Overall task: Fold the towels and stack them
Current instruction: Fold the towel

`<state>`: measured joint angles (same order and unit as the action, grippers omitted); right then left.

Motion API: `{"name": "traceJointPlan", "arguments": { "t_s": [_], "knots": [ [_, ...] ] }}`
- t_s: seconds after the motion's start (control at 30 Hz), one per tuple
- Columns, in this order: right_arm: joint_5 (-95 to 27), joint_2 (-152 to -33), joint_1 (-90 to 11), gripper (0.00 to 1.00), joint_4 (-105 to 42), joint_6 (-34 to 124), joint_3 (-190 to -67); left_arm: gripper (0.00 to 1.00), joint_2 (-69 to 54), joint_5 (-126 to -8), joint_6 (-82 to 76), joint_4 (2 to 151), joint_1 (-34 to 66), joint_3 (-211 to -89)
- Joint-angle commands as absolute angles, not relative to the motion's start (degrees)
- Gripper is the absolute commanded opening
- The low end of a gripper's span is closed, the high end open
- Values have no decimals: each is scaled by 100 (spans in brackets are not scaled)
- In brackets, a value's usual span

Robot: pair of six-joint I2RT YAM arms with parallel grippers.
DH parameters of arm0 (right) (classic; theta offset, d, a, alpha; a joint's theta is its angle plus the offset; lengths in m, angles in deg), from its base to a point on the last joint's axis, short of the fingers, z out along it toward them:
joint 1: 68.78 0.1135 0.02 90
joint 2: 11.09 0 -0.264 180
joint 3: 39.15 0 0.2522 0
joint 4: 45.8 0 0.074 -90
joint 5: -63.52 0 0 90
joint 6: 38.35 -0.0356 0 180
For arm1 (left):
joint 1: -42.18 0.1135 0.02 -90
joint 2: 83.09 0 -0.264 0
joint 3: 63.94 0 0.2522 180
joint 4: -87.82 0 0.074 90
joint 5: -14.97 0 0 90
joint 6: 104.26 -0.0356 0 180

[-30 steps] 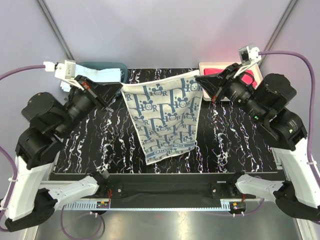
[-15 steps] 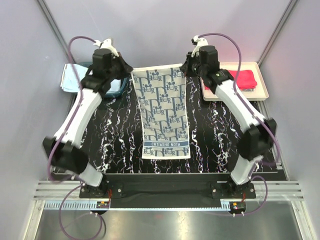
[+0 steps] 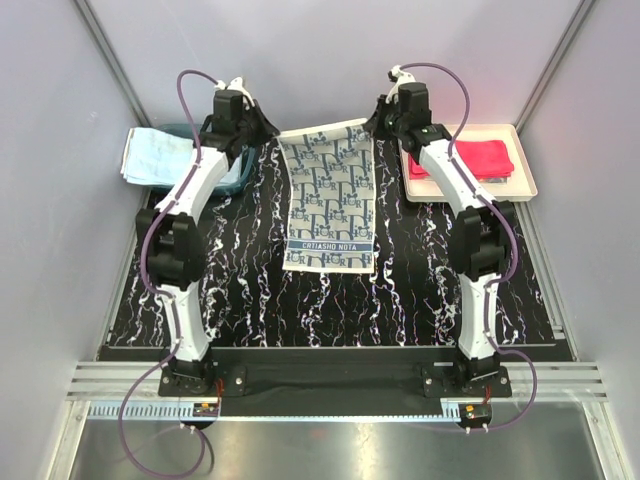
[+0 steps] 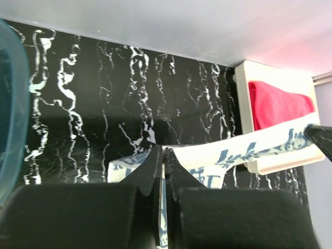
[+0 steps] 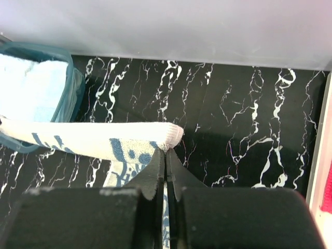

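A patterned blue-and-white towel (image 3: 327,195) stretches from the table's far edge toward the middle, and its near hem lies flat on the black marbled table (image 3: 430,290). My left gripper (image 3: 272,136) is shut on its far left corner. My right gripper (image 3: 372,126) is shut on its far right corner. In the left wrist view the towel (image 4: 249,149) runs rightward from the pinched fingertips (image 4: 163,151). The right wrist view shows it (image 5: 88,136) running leftward from the shut gripper (image 5: 166,150). A red-pink towel (image 3: 478,158) lies folded on the tray. A light blue towel (image 3: 150,155) rests on the basket.
The teal plastic basket (image 3: 236,172) stands at the far left, close beside my left gripper. The cream tray (image 3: 527,178) sits at the far right, next to my right arm. Grey walls close in the back and both sides.
Both arms have stretched out toward the far edge, carrying the towel's top edge away and down. The towel, hanging a second ago, now lies only partly on the table, its far edge still held up.
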<state>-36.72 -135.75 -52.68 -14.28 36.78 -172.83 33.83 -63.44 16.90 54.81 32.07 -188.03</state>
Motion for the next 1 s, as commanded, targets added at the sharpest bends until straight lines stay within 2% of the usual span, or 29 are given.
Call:
{"name": "traceJointPlan", "arguments": {
  "t_s": [0.0,0.3,0.47,0.73,0.97],
  "knots": [
    [-3756,-13221,-5375,0,-1823,3592,-17026,0,2793,-6290,1878,6148,3251,-18189],
    [-3966,-12192,-5384,0,-2403,3126,-14655,0,1816,-6369,2160,6632,3190,-15965],
    [-4203,-11770,-5384,0,-2579,2784,-13800,0,1465,-6518,2230,6773,2979,-15006],
    [-4406,-11243,-5340,0,-2939,2528,-12613,0,1245,-6650,2318,6922,2662,-14293],
    [-4389,-10988,-5182,0,-3360,2362,-11892,0,919,-6809,2195,6747,2653,-14169]
  ]
}}
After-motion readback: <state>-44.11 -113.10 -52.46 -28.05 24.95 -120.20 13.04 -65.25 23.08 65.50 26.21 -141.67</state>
